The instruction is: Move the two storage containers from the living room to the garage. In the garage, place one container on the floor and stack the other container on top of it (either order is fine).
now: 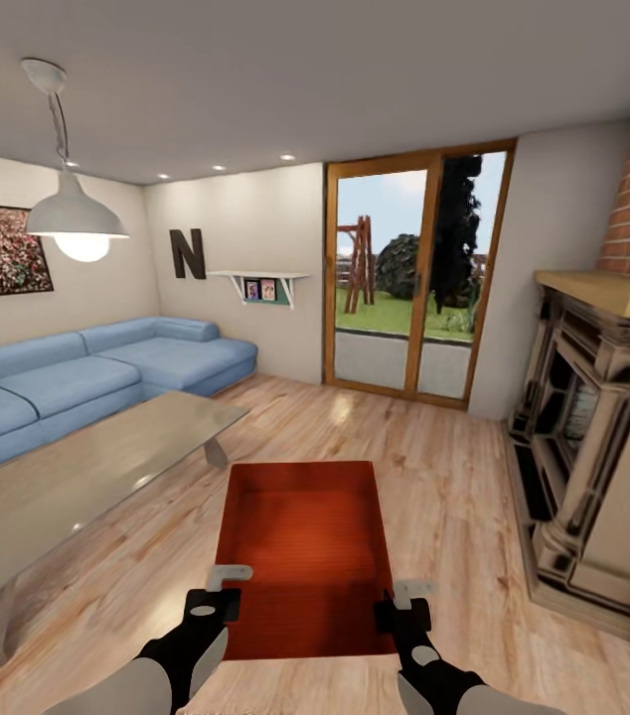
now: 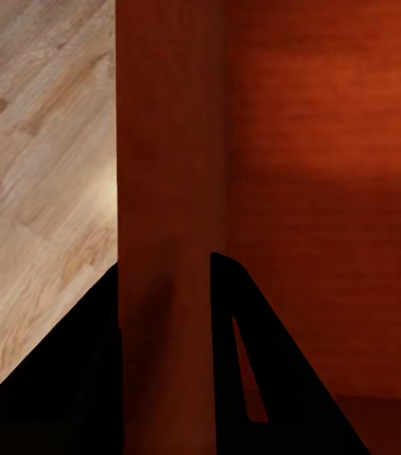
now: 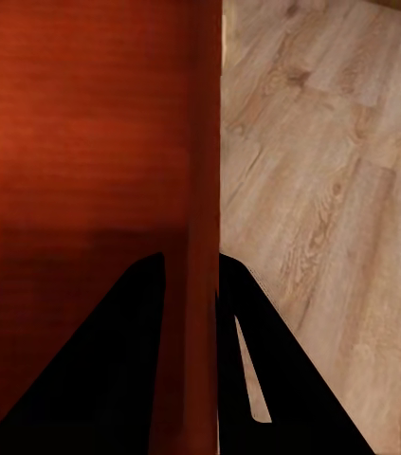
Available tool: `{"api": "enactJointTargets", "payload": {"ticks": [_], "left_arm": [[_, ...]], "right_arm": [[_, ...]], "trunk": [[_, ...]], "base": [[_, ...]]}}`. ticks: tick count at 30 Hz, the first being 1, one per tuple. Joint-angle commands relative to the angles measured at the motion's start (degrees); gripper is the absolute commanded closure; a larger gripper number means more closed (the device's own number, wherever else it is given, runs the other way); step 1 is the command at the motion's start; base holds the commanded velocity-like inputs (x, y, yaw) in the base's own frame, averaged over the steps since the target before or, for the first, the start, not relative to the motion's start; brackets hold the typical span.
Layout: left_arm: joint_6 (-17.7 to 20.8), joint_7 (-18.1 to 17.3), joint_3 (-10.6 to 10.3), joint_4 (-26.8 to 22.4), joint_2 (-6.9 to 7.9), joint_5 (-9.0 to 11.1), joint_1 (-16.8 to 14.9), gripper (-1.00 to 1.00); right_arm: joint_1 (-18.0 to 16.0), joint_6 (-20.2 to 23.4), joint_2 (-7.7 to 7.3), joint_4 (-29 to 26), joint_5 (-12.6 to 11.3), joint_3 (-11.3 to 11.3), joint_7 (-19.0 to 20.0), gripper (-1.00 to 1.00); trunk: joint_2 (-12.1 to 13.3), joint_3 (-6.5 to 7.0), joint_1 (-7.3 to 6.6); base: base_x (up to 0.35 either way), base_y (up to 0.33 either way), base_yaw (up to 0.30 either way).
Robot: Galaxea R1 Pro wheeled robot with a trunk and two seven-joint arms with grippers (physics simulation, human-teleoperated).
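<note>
I am in the living room (image 1: pixel 255 238). One orange-red open-top storage container (image 1: pixel 300 541) lies lengthwise in front of me, over the pale wood planks. My left gripper (image 1: pixel 218 596) is shut on its left wall near the close end; in the left wrist view, the left gripper (image 2: pixel 165 261) has its dark fingers either side of that container wall (image 2: pixel 167 171). On the opposite wall, my right gripper (image 1: pixel 399 606) is shut in the same way, and the right gripper (image 3: pixel 191 256) straddles the container wall (image 3: pixel 200 142). I cannot tell whether the box is lifted. The garage and its floor are out of view.
A long glass coffee table (image 1: pixel 77 467) stands close on the left, with a blue corner sofa (image 1: pixel 86 372) behind it. A stone fireplace (image 1: pixel 593 437) with a brick chimney fills the right side. Ahead is a wood-framed glass door (image 1: pixel 409 278). A pendant lamp (image 1: pixel 75 214) hangs at upper left.
</note>
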Motion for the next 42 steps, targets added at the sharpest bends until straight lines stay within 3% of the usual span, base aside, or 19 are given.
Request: {"api": "enactJointTargets", "payload": {"ticks": [1,42], "left_arm": [[0.1,0.2,0.2,-0.2,-0.12,-0.3,-0.1,1.0],[0.1,0.2,0.2,-0.2,-0.14,-0.3,-0.1,1.0]], "right_arm": [[0.0,0.1,0.35,0.1,-0.4,1.3,0.3,1.0],[0.0,0.1,0.35,0.1,-0.4,1.3,0.3,1.0]], "trunk": [[-0.1,-0.06,0.01],[-0.1,1.24,0.01]], "base": [[0.0,0.0,0.3],[0.0,0.0,0.294]]}}
